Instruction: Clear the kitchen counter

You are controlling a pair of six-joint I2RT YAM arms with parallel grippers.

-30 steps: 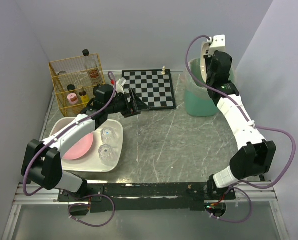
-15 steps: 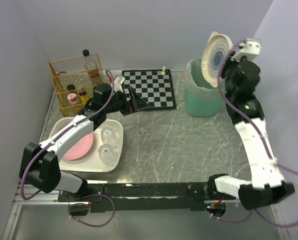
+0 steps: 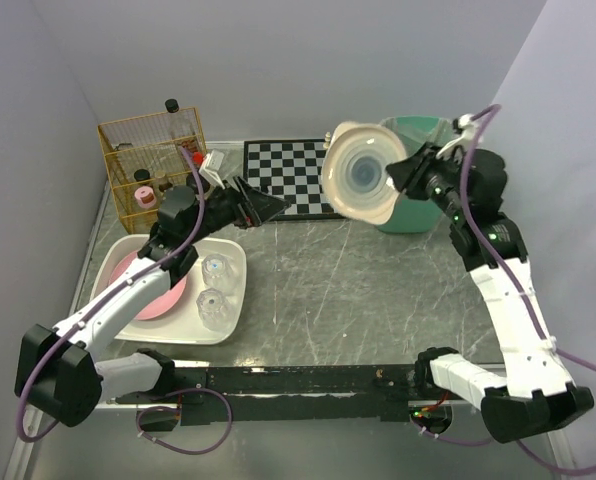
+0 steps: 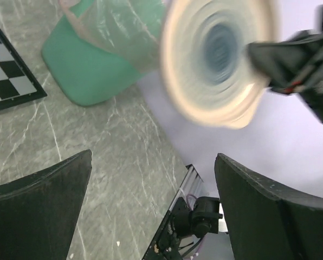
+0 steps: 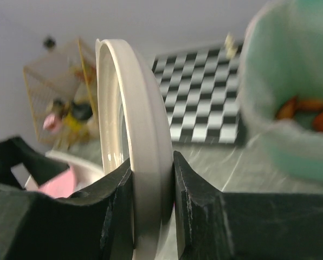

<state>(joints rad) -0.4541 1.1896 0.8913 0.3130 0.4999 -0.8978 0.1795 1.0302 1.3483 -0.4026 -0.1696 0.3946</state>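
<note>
Kitchen counter (image 3: 358, 290) lies open between tub (image 3: 178, 338), chessboard (image 3: 298, 165) and green bin (image 3: 418, 215).

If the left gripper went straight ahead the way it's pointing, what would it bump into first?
Probably the plate, held on edge in the right gripper: it sits ahead of the open left gripper in its wrist view. Depth is unclear.

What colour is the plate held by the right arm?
Cream plate with a bluish-grey centre, clearest in the top external view.

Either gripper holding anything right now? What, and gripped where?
The right gripper holds the cream plate on edge, pinched at its rim. The left gripper is open and empty.
</note>
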